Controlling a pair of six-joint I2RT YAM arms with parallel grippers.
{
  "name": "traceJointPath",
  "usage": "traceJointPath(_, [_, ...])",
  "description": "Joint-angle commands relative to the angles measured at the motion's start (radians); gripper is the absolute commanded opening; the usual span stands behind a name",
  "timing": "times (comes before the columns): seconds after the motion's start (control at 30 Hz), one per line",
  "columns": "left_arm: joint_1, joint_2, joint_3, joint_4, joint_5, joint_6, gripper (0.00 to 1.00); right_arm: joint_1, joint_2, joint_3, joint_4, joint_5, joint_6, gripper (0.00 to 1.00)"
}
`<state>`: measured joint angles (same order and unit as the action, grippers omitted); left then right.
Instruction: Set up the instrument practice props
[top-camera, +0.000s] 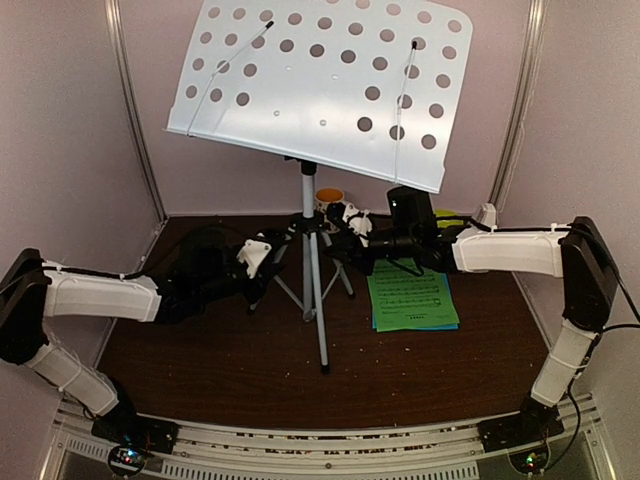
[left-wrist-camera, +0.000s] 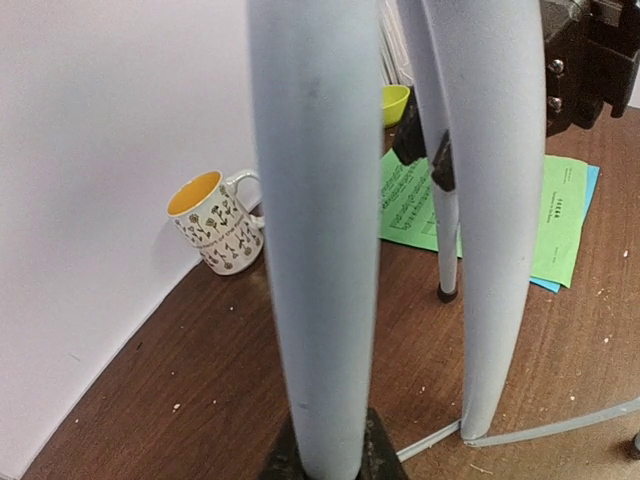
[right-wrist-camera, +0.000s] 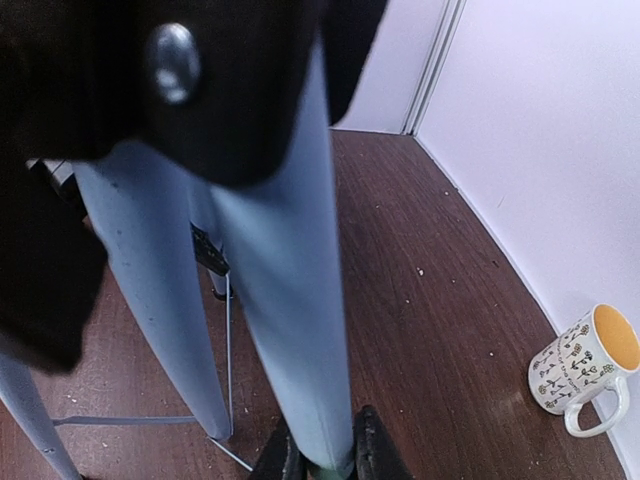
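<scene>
A silver tripod leg (left-wrist-camera: 315, 230) fills the left wrist view, with the left fingers (left-wrist-camera: 378, 452) clamped on it low down. The right fingers (right-wrist-camera: 372, 445) pinch a second leg (right-wrist-camera: 285, 300). Shift both legs evenly so the music stand (top-camera: 309, 200), at the bench's (top-camera: 200, 350) far middle, keeps its mast vertical, its perforated desk (top-camera: 320, 90) tilted towards the near edge.

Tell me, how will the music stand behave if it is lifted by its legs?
The music stand is probably top-heavy: a wide perforated desk sits high on a thin pole, so it may tip. The tripod legs look thin and smooth, so they could slip or flex in the left gripper and right gripper, both clamped on a leg.
</scene>
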<state>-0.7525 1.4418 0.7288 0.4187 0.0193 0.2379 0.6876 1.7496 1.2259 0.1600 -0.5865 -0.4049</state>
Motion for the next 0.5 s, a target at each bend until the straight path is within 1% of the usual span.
traceJointPath(0.0, [0.019,0.015,0.015,0.086,0.047,0.064,0.0,-0.068,-0.018,0.04,0.072,0.12,0.078,0.0])
traceJointPath(0.1, [0.021,0.042,0.028,0.096,0.055,0.06,0.0,-0.068,-0.022,0.059,0.051,0.128,0.062,0.0])
traceJointPath(0.23, [0.02,0.08,0.046,0.117,0.082,0.042,0.0,-0.069,-0.007,0.113,-0.023,0.146,0.0,0.0])
traceJointPath(0.33, [0.021,0.097,0.037,0.143,0.087,0.034,0.0,-0.071,0.006,0.154,-0.068,0.149,-0.024,0.0])
traceJointPath(0.47, [0.021,0.096,0.022,0.15,0.105,0.031,0.0,-0.074,0.012,0.168,-0.099,0.151,-0.047,0.0])
